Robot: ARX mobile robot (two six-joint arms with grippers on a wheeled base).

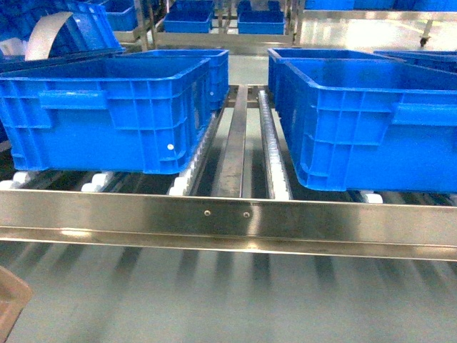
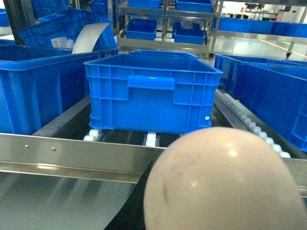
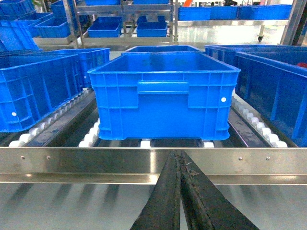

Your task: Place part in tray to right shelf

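Note:
A big beige part [image 2: 223,182] fills the lower right of the left wrist view, blurred and very close. One dark finger [image 2: 138,203] of my left gripper shows against its left edge, and the gripper is shut on it. A brownish corner of the part [image 1: 8,304] pokes into the head view at bottom left. The right shelf [image 1: 228,218] is a steel rack whose flat front rail [image 3: 96,160] crosses every view. My right gripper [image 3: 178,156] is shut and empty, its tips over the rail. The part is in my left gripper.
Large blue crates [image 1: 107,107] [image 1: 371,121] sit on the rack's white rollers [image 1: 182,182], with a steel divider strip [image 1: 235,143] between them. One crate [image 3: 163,96] stands straight ahead of the right gripper. More racks with blue crates [image 1: 214,18] stand behind. Grey floor lies below the rail.

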